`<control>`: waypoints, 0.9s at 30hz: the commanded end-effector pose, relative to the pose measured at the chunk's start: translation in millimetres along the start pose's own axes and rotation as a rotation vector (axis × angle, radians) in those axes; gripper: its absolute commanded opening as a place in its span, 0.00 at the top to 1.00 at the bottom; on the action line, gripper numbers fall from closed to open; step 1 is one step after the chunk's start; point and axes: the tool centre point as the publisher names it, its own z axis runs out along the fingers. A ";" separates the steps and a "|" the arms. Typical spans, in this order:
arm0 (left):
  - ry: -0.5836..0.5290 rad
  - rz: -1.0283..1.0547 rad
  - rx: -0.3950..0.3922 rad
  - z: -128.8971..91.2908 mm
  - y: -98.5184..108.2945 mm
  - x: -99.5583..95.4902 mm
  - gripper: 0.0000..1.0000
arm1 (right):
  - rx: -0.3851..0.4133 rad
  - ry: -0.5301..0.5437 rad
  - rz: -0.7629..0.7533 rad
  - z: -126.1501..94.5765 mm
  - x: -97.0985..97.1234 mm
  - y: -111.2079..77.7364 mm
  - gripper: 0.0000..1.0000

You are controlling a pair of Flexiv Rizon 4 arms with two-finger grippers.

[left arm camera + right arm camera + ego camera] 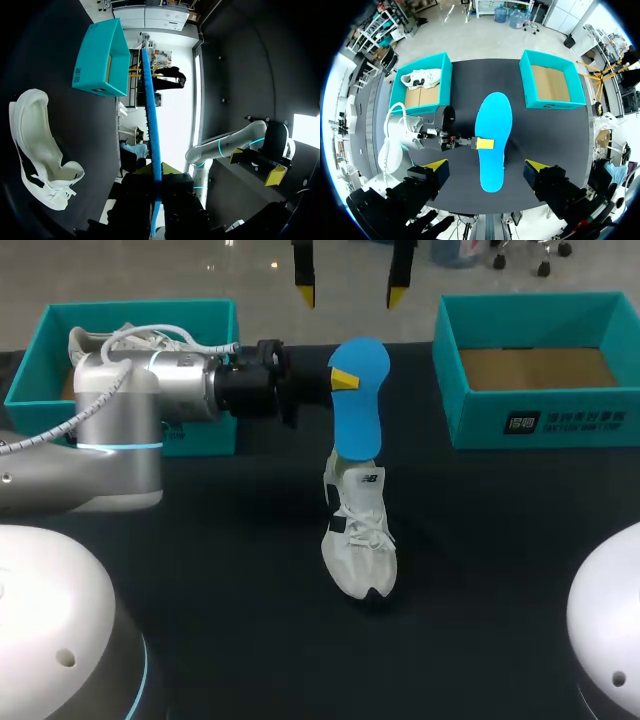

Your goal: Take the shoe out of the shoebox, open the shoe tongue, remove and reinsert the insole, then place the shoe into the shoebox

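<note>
Black table point(200, 570): left hand point(340, 379) pinches insole point(358, 418), toe away from shoe point(360, 540); right hand point(351, 290) spread.

The shoe point(360, 540) and the raised insole point(358, 430) block mid-frame. Room to pass lies over the worktop point(500, 560) at lower right. The left box point(205, 435) and right box point(470, 410) wall the upper corners.

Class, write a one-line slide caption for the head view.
Left arm holds the blue insole in its jaws over the white shoe.

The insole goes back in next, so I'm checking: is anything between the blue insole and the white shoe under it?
Nothing visible does. The left gripper holds the insole level above the shoe, and the left wrist view shows only open air between them. The right gripper hangs higher up, out of the way.
</note>
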 end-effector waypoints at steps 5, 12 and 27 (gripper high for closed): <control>-0.001 0.001 0.002 0.4 0.5 -0.1 1.00 | -0.002 0.021 0.008 -0.5 -2.5 0.6 0.00; -0.001 0.001 0.002 0.4 0.5 -0.1 1.00 | -0.004 0.199 0.086 -5.6 -22.9 3.6 0.00; -0.001 0.001 0.002 0.4 0.5 -0.1 1.00 | 0.029 0.617 0.062 -11.5 -47.2 -2.5 0.00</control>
